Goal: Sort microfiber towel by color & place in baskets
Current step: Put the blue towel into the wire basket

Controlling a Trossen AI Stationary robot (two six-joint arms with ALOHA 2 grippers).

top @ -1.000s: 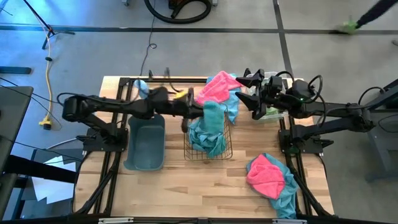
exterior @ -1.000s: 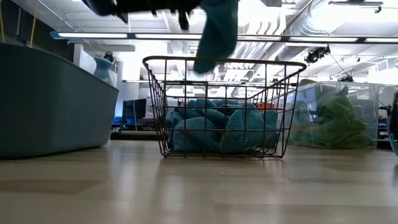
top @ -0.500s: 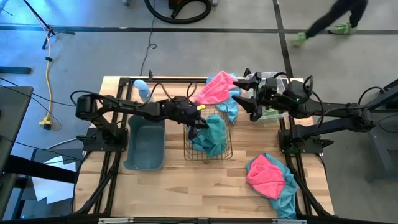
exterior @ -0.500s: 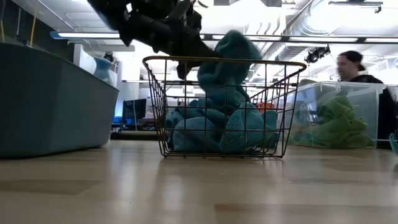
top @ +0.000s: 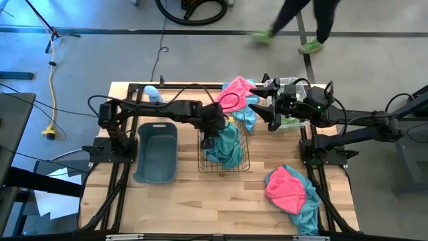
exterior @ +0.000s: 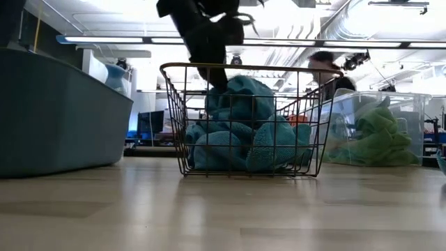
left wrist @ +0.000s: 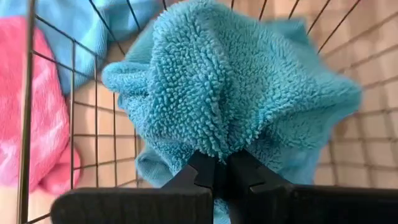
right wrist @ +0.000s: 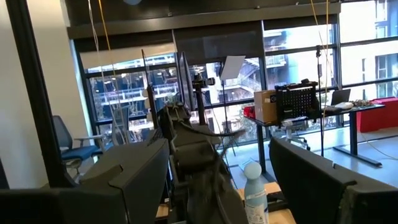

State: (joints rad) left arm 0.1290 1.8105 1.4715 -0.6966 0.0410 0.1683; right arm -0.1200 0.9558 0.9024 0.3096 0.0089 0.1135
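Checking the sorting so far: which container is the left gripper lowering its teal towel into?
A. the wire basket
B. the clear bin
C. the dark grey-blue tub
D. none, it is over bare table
A: the left gripper, shut on the teal towel, is down inside the wire basket, whose mesh surrounds the towel in the left wrist view.

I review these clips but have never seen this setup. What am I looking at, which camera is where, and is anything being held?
Two dark robot arms work at a wooden table. One camera looks straight down, one sits at table height, and one rides on each wrist. The left gripper is shut on a teal towel, lowering it into the wire basket. The right gripper waits open above the clear bin of green towels. A grey-blue tub and loose pink and teal towels also lie there.
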